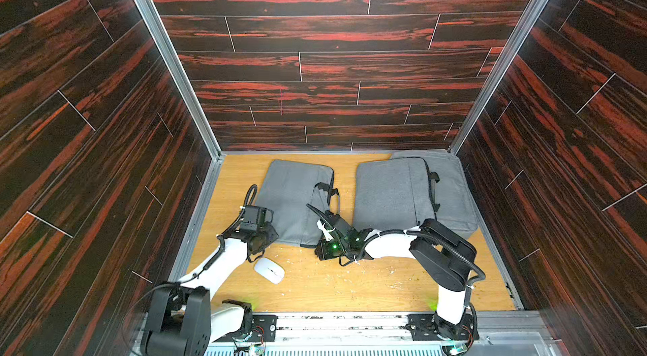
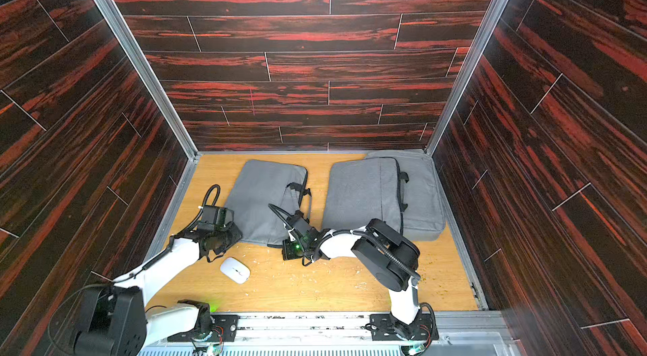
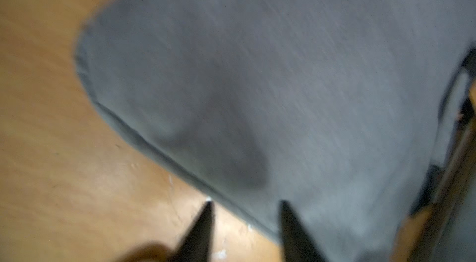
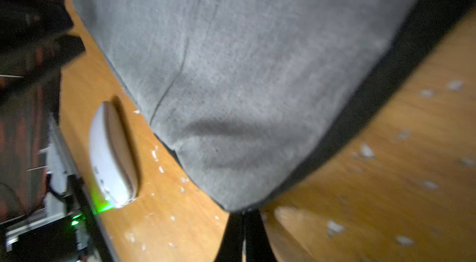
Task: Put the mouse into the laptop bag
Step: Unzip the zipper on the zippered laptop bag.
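Right wrist: flecks between mouse, bag.

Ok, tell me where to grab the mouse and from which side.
Pinch the mouse across its narrow middle, on the two long sides, coming straight down. It lies flat on the table, low and domed, so a sideways approach finds little to hold.

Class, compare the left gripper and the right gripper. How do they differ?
The left gripper is open; the right gripper is shut. The left gripper straddles the laptop bag's edge; the right gripper meets its corner. Neither holds the mouse.
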Motion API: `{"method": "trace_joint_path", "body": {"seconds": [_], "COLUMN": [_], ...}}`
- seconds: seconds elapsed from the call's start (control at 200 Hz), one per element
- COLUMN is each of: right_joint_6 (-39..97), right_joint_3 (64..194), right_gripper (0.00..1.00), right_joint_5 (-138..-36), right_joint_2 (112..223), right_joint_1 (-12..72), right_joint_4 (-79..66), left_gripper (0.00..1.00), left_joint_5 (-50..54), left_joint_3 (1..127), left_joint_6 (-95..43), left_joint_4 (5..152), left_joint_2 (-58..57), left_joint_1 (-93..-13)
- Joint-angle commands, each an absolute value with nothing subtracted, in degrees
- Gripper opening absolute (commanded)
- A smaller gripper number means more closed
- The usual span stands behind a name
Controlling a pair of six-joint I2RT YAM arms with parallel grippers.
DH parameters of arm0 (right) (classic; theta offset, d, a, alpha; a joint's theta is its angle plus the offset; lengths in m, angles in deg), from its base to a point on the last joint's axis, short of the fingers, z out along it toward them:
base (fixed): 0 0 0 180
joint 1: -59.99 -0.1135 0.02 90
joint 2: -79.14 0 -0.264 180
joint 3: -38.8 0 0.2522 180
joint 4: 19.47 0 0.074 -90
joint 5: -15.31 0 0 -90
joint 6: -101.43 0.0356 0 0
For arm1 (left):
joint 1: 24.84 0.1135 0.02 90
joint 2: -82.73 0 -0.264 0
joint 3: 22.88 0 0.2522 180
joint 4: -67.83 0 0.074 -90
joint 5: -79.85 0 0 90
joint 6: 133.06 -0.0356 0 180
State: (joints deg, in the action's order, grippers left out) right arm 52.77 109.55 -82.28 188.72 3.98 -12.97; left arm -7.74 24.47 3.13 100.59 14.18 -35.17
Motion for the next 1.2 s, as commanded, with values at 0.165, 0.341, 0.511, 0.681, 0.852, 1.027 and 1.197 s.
{"method": "trace_joint_path", "body": {"seconds": [0.165,0.341,0.511,0.681,0.852,1.027,1.197], "right_joint_6": [52.05,51.78,51.42,50.91,50.29,49.75,50.1], "right_joint_3": [113.99,113.22,112.16,112.37,113.72,116.61,118.51], "right_gripper": [0.0,0.0,0.0,0.0,0.0,0.0,0.0], "right_joint_5": [-84.82,-85.41,-85.3,-84.86,-84.77,-85.8,-87.14], "right_joint_2": [191.44,190.81,190.46,190.9,191.51,193.67,195.66], "right_joint_1": [3.91,3.58,2.86,2.25,1.14,-1.54,-2.82], "right_joint_4": [-12.5,-12.69,-12.38,-11.68,-10.55,-10.05,-10.4], "left_gripper": [0.78,0.83,0.83,0.82,0.74,0.54,0.65], "left_joint_5": [-8.77,-11.17,-11.8,-12.77,-15.65,-15.56,-15.87], "left_joint_3": [17.26,18.24,21.8,22.94,24.16,24.7,25.19], "left_joint_6": [6.5,6.6,6.24,6.63,6.61,5.08,2.47], "left_joint_4": [104.2,101.13,97.86,95.49,95.99,96.22,98.71], "left_joint_2": [21.12,17.17,11.26,7.94,5.52,4.5,5.93], "left_joint_1": [-39.61,-39.6,-39.6,-39.58,-38.97,-36.04,-32.97]}}
